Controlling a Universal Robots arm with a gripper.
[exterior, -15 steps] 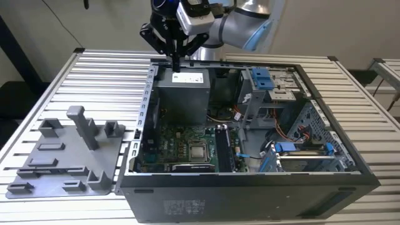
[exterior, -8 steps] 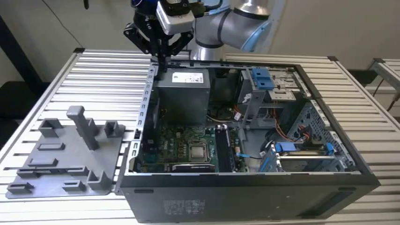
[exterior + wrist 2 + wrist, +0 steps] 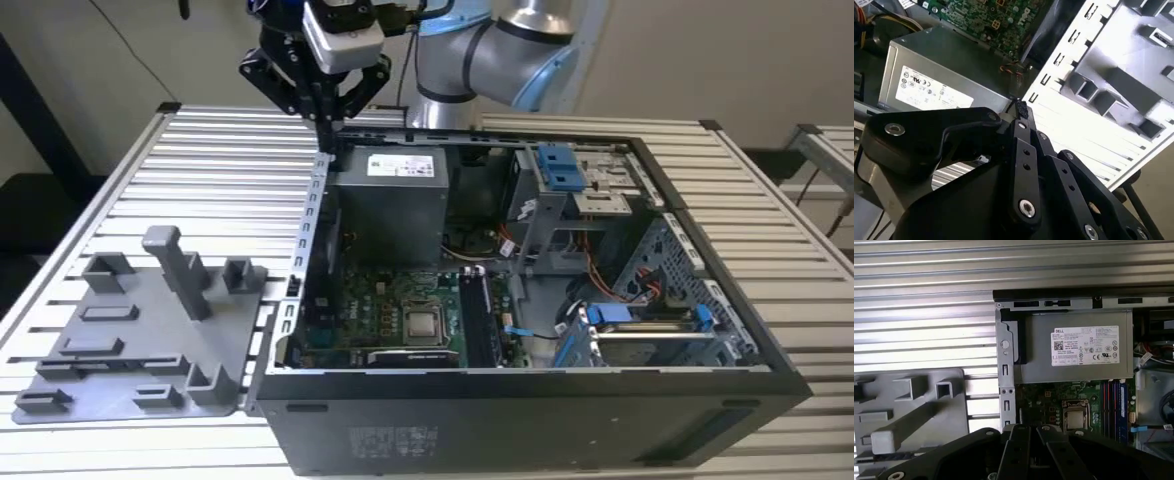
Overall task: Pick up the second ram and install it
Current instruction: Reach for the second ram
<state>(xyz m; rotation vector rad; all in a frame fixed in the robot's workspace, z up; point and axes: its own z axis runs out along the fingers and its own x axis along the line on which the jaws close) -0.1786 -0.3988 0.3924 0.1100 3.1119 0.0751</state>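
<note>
**A:** In the exterior view, where is the claw?

**B:** The claw point(image 3: 324, 138) hangs over the far corner of the case point(image 3: 534, 405), on the exterior view's left, above the power supply point(image 3: 387, 200). It is narrow, fingers pressed together.

**A:** And the ram?

**B:** Dark ram sticks point(image 3: 475, 318) stand in slots on the board point(image 3: 374, 300), just beside the processor point(image 3: 424, 323) and well apart from the claw. Which stick is the second cannot be told. The grey holder point(image 3: 134, 340) lies on the table point(image 3: 200, 170), beside the case.

**A:** The second wrist view?

**B:** The fingers point(image 3: 1024, 150) meet at their tips above the case edge, with the power supply point(image 3: 934, 65) on one side and the holder point(image 3: 1124, 85) on the other.

**A:** The first wrist view?

**B:** The claw point(image 3: 1029, 428) is closed. The ram sticks point(image 3: 1110, 407) stand upright next to the processor point(image 3: 1075, 420).
</note>
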